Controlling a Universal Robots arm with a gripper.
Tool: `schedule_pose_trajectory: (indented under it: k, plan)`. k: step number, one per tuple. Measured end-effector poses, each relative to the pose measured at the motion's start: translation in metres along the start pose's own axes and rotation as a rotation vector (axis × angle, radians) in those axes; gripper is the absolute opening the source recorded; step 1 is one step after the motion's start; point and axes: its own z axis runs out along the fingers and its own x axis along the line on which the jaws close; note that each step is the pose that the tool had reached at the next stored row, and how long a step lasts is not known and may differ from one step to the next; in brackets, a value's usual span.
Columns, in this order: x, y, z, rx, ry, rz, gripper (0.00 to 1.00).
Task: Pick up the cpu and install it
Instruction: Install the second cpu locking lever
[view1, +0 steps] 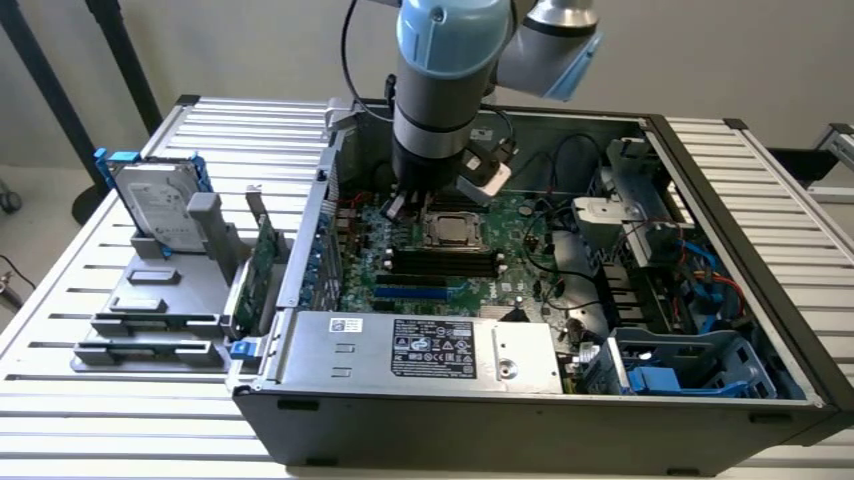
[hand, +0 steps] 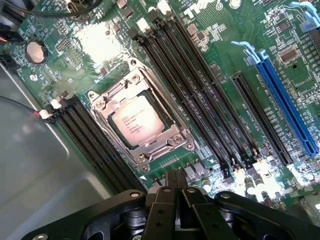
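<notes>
my arm: the grey and light-blue robot arm (view1: 447, 90) reaches down from above into the open black computer case (view1: 534, 400), over the green motherboard (view1: 527, 225).
my gripper: the black two-finger gripper (hand: 176, 182) has its fingers pressed together and grips nothing; in the wrist view the fingertips meet just beside the socket frame, apart from the chip.
cpu: the small flat square cpu with a shiny silver-grey metal top (hand: 136, 121) lies flat inside the silver metal socket frame (hand: 186, 141) on the motherboard, framed on all four sides; in the exterior view the cpu (view1: 457, 229) sits just beside my gripper tips, toward the exterior view's right.
memory slots: long black slots (hand: 200, 90) run along both sides of the socket; none of them holds a module that i can see.
blue slot: a long blue expansion slot (hand: 287, 110) lies on the board, well apart from the socket.
power supply: a grey metal box with a black label (view1: 427, 350) sits along the near wall of the case.
outside the case: on the slatted white table (view1: 80, 300), at the exterior view's left, a big silver hard drive in a blue frame (view1: 158, 200) stands upright in a grey holder (view1: 160, 300); a green circuit card (view1: 263, 265) stands on edge between the holder and the case.
</notes>
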Motion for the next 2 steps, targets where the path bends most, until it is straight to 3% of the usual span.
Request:
schedule_pose_trajectory:
  k: [2]
  plan:
    - [0.0000,0.0000,0.0000,0.0000,0.0000,0.000,0.11]
